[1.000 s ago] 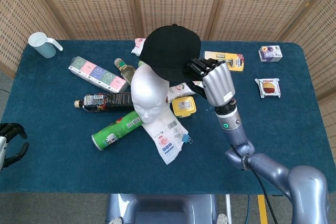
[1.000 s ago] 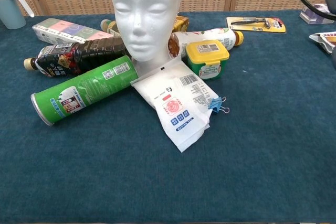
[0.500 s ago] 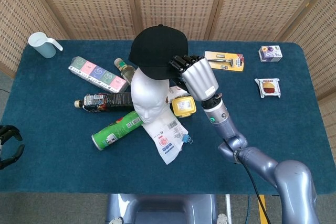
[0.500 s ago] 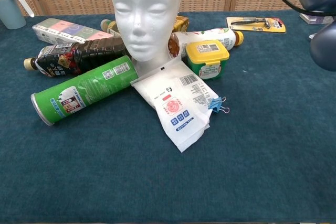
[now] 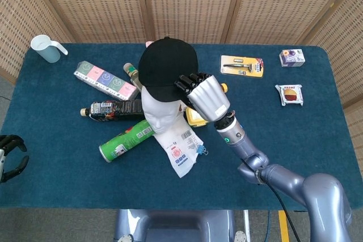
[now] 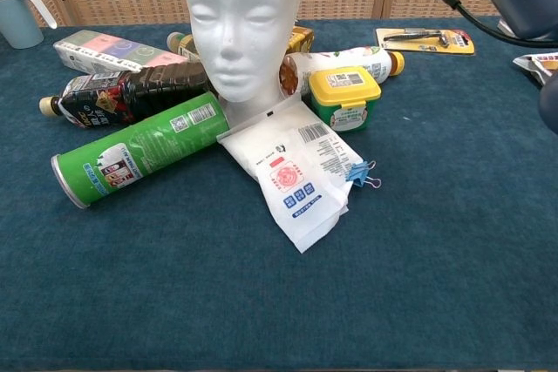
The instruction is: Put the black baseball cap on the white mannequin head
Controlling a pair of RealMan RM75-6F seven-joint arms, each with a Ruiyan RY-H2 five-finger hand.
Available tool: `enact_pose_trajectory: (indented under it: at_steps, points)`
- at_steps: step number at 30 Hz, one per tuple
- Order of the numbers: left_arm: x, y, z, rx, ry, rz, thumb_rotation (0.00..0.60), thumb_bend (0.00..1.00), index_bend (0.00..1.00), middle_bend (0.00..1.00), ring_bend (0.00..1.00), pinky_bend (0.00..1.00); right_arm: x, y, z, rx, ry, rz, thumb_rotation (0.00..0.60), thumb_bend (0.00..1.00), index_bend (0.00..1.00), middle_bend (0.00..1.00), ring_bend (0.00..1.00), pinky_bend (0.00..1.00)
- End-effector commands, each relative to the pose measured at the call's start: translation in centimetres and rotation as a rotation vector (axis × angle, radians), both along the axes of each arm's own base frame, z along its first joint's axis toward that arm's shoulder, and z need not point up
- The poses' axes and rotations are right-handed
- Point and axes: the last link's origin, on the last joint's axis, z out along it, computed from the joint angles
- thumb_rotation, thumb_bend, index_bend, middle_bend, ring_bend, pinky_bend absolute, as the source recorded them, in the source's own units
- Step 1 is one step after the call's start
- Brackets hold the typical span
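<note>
At the left edge of the bench the left hand rests idle, fingers loosely curled, holding nothing. In the middle the black cap is now held above the white head, whose face looks toward the near edge. The right hand grips the cap at its right side (I cannot tell where the visor points). I judge the placing step still under way; next the hand should lower the cap onto the crown, then release it gently without tipping the head.
</note>
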Motion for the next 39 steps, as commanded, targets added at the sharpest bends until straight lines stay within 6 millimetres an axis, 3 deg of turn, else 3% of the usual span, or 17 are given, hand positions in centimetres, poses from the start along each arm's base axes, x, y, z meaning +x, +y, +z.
enact_pose_trajectory:
  at_steps: [1,11,24,39]
  points:
    - [0.0,0.0,-0.1,-0.002,-0.001,-0.001,0.600,0.32,0.50,0.40,0.32,0.33,-0.1,1.0,-0.2,0.001,0.034,-0.009,0.600,0.43,0.67,0.61,0.75,0.87]
    - [-0.2,0.3,-0.5,-0.017,-0.009,-0.003,0.600,0.32,0.50,0.40,0.32,0.33,0.6,3.0,-1.5,0.010,0.097,-0.058,0.600,0.43,0.67,0.61,0.75,0.87]
    - [-0.7,0.4,-1.0,-0.034,-0.019,0.002,0.600,0.32,0.50,0.40,0.32,0.32,1.8,3.7,-2.7,-0.004,0.136,-0.102,0.600,0.43,0.68,0.61,0.75,0.86]
    - [-0.9,0.5,-1.2,-0.043,-0.024,-0.005,0.600,0.32,0.50,0.40,0.32,0.32,1.7,5.5,-3.6,0.004,0.157,-0.106,0.600,0.43,0.68,0.61,0.75,0.86]
